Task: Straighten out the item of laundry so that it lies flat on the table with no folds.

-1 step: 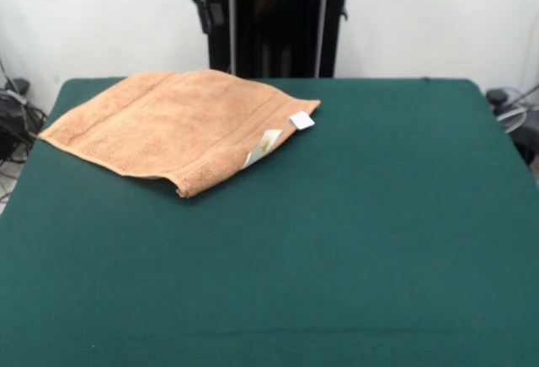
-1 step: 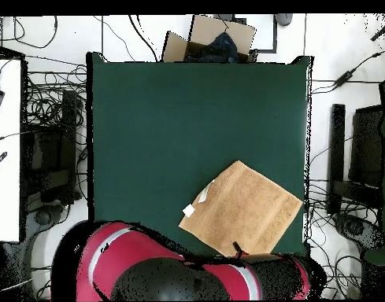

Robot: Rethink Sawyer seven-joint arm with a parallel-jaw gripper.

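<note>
Lying near one corner of the bench [image 1: 354, 241], close to the robot's side, the peach towel [image 1: 181, 123] looks folded over on itself: a doubled edge shows along its near side and the white tag [image 1: 301, 120] pokes out beside it. The gripper shows at the top edge of the front view (a red body with a dark finger), above the bench, but whether it is apart or together cannot be told. Unfolding seems not yet begun. Next, I judge, the arm must reach the top layer's free corner and draw it open.
</note>
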